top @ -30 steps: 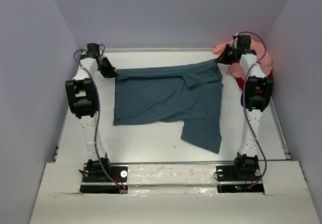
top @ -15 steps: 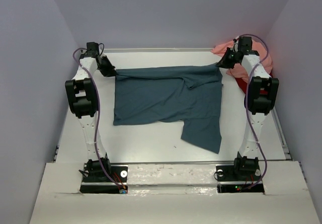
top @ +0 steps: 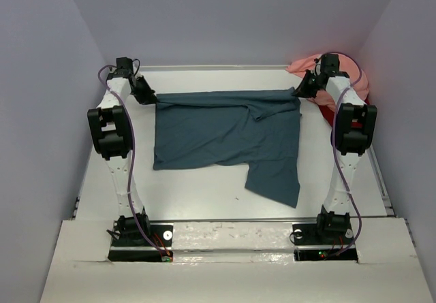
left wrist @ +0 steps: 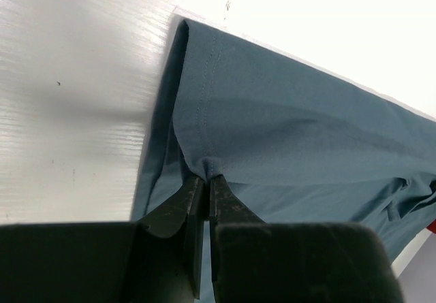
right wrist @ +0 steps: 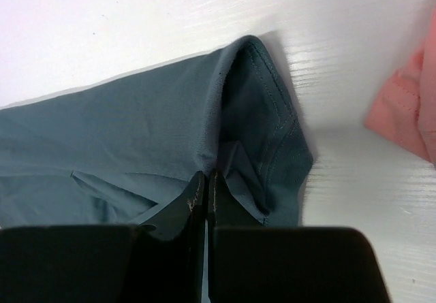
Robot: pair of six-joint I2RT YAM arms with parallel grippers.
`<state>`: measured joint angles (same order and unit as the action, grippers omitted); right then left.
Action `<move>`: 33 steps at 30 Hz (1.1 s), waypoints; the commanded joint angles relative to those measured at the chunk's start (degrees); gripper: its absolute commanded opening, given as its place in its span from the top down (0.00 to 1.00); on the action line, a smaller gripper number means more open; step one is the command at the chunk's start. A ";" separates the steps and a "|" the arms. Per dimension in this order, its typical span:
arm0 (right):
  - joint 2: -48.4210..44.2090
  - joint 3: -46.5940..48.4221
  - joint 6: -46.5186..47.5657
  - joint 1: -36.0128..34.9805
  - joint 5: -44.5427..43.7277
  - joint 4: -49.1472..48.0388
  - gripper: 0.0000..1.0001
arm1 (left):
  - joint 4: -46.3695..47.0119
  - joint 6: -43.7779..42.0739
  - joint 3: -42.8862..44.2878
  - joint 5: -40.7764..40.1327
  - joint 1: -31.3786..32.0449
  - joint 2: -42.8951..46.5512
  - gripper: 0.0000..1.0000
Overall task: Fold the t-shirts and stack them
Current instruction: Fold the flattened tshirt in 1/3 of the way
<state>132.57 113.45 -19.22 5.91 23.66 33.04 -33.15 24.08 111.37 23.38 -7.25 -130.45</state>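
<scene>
Left gripper (top: 151, 100) and right gripper (top: 298, 90), jaws nearly closed, each pinching a far corner of the teal t-shirt (top: 225, 133). Lies spread on the white table (top: 197, 197), long axis left to right, far edge stretched between the arms, one flap pointing toward the bases. Runs straighter along that edge than a second ago, right gripper slightly nearer the bases. Pink shirt (top: 355, 71) half hidden behind the right arm.

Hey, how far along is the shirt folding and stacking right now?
Nothing looks folded or stacked yet. In hand: the dark teal-blue cotton t-shirt lies spread and rumpled on the white table, with the left gripper and right gripper each pinching a far corner. Left: folding it, then the salmon pink shirt heaped at the far right corner.
</scene>
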 commanded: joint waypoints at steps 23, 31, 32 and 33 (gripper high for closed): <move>4.71 8.28 1.82 -1.43 -5.29 4.49 0.59 | -3.41 -2.45 -5.82 5.27 -0.93 0.82 0.50; 2.96 8.63 2.70 -1.43 -6.87 4.49 0.36 | -5.43 -3.33 -4.94 2.73 -1.02 1.43 0.40; 2.78 8.72 2.79 -1.43 -7.05 4.58 0.35 | -5.61 -3.51 -4.41 2.64 -0.93 1.34 0.40; 2.60 8.81 2.79 -1.43 -7.40 4.58 0.35 | -5.87 -3.51 -4.15 2.12 -0.93 1.43 0.40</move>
<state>137.47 119.22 -17.56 4.80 18.00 37.71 -36.53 21.82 106.00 25.82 -7.90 -130.45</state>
